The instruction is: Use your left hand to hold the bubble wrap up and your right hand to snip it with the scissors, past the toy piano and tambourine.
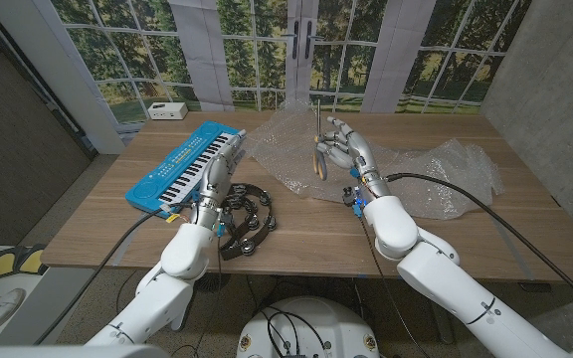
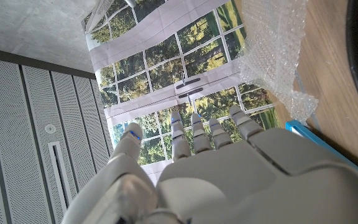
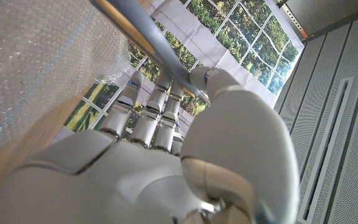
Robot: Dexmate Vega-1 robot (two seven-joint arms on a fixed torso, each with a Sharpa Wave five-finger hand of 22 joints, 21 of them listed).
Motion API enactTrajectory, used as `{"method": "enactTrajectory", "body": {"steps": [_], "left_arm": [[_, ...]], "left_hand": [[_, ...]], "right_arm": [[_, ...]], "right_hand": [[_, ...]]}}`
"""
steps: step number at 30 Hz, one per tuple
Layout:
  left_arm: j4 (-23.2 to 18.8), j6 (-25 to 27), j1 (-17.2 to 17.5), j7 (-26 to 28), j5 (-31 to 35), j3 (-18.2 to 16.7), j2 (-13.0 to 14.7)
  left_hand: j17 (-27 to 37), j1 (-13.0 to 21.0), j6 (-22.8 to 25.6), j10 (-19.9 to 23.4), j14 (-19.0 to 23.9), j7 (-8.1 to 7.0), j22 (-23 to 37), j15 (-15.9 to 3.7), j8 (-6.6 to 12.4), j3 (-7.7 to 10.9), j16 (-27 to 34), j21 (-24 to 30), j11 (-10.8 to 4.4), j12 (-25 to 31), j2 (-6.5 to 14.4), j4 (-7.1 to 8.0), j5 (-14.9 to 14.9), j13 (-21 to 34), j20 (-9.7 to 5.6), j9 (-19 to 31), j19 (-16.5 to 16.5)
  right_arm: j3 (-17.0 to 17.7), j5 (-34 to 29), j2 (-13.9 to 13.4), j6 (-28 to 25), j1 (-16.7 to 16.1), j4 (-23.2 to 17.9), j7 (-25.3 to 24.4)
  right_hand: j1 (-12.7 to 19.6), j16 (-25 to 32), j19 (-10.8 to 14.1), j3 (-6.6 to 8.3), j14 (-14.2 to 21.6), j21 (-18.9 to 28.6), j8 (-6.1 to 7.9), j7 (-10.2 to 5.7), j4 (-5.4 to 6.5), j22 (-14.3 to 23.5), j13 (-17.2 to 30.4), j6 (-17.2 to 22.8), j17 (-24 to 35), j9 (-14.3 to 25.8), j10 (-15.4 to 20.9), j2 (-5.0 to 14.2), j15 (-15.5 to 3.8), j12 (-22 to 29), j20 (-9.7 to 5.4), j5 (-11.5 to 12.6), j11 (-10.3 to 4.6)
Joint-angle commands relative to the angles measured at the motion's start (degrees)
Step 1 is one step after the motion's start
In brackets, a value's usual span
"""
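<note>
**Scissors are up; the wrap is not yet held**

Your table (image 1: pixel 97 224) carries everything, so start with the largest piece: the bubble wrap (image 1: pixel 296 159) lies crumpled across the far middle and spreads toward the right side, with a clear fold rising at its near-left edge. The toy piano (image 1: pixel 185 166) sits to its left, angled, and the tambourine (image 1: pixel 247 221) lies nearer you, just beside the piano's near end.

Your left robot hand (image 1: pixel 217 179) stands over the piano's right edge with its fingers (image 2: pixel 194 134) straight and apart, holding nothing and not touching the wrap. Carry it past the piano to the wrap's nearest raised fold, pinch a good thickness of film, and lift until a taut span hangs clear of the table. A slack sheet will likely fold between the blades instead of cutting.

Your right robot hand (image 1: pixel 338 147) is over the wrap, pinching the scissors (image 1: pixel 319 149) with the blades pointing up and away; the right wrist view shows a blade (image 3: pixel 148 37) crossing above the fingertips. Whether the blades are parted, I cannot tell. Tip them toward the lifted edge and meet it squarely, well apart from your left fingers.
</note>
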Motion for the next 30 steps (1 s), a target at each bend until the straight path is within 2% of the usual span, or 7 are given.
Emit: {"method": "enactTrajectory", "body": {"steps": [1, 5, 10, 13, 21, 30], "left_arm": [[-0.16, 0.58, -0.80, -1.17, 2.08, 1.36, 0.54], [-0.24, 1.14, -1.43, -2.36, 2.94, 1.91, 1.67], [0.04, 1.54, -2.22, -3.07, 3.65, 2.46, 2.26], [-0.77, 2.70, -2.29, -2.88, 5.13, 2.48, 3.28], [-1.76, 3.55, -2.17, -3.27, 5.53, 2.53, 4.50], [-2.84, 4.33, -2.06, -3.49, 7.04, 2.57, 5.96]], "left_hand": [[-0.03, 2.18, 3.09, -1.31, -1.41, -0.14, 0.04, -0.43, 0.78, 1.26, -0.08, -0.11, -0.17, -0.45, 0.44, -0.45, 0.56, 0.04, 0.13, 0.08, -0.70], [-0.02, 4.67, 4.83, -3.14, -2.43, -0.71, -0.02, -0.25, 1.13, 2.14, -0.11, -0.31, -0.40, -0.98, 0.18, -1.35, 0.92, -0.04, 0.23, 0.11, -1.39], [-0.03, 7.86, 6.54, -3.90, -3.39, -1.03, -0.06, -0.05, 1.56, 3.36, -0.10, -0.39, -0.49, -1.01, 0.58, -1.66, 1.37, -0.11, 0.51, 0.16, -2.01], [-0.02, 10.40, 6.64, -5.44, -4.74, -1.80, -0.09, 0.01, 1.41, 3.98, -0.26, -0.50, -0.53, -1.32, 0.11, -1.84, 1.49, -0.14, 0.72, 0.21, -2.71], [0.02, 14.21, 4.83, -7.95, -7.05, -1.33, -0.12, 0.77, 0.58, 4.20, -0.33, -0.63, -0.62, -1.61, -1.65, -1.80, 0.77, -0.15, 0.98, 0.36, -4.14], [0.07, 17.15, 7.42, -9.43, -9.06, -0.86, -0.12, 1.51, 1.68, 3.85, -0.31, -0.61, -0.63, -1.52, -3.64, -1.70, -0.08, -0.13, 1.19, 0.63, -5.09]], "right_arm": [[-0.38, -0.39, 0.74, 0.60, 0.24, -0.33, -0.23], [-0.45, -0.45, 0.81, 0.77, 0.16, -0.44, -0.20], [-0.47, -0.53, 0.88, 0.96, -0.04, -0.62, -0.28], [-0.46, -0.71, 0.89, 0.97, -0.15, -0.78, -0.38], [-0.53, -0.79, 0.83, 0.86, -0.17, -0.98, -0.12], [-0.71, -0.84, 0.76, 1.05, -0.12, -1.06, 0.27]], "right_hand": [[0.11, -0.03, -0.42, 0.39, -0.14, -0.06, 0.02, 0.00, 0.10, 0.09, 17.83, 0.32, 0.22, 0.11, 3.24, 0.11, -7.67, 17.48, -0.19, 0.54, -3.27], [0.07, -0.10, -0.41, 0.44, -0.04, -0.04, 0.01, 0.05, 0.12, 0.09, 17.79, 0.33, 0.24, 0.11, 3.30, 0.12, -7.65, 17.52, -0.16, 0.62, -3.27], [0.06, -0.15, -0.52, 0.38, -0.03, -0.05, 0.00, -0.01, 0.11, 0.09, 17.71, 0.35, 0.46, 0.12, 3.34, 0.07, -7.69, 17.57, -0.15, 0.66, -3.17], [0.03, -0.21, -0.54, 0.45, 0.08, -0.05, 0.00, -0.06, 0.12, 0.09, 17.80, 0.37, 0.43, 0.12, 3.30, 0.07, -7.66, 17.64, -0.14, 0.74, -3.26], [0.06, -0.27, -0.53, 0.43, 0.16, -0.01, 0.00, 0.03, 0.06, 0.09, 17.70, 0.42, 0.60, 0.12, 3.31, -0.01, -7.65, 17.67, -0.12, 0.80, -3.27], [-0.03, -0.43, -0.67, 0.46, 0.14, -0.03, -0.02, -0.05, 0.14, 0.08, 17.75, 0.43, 0.77, 0.13, 3.32, 0.06, -7.66, 17.81, -0.17, 0.91, -3.39]]}}
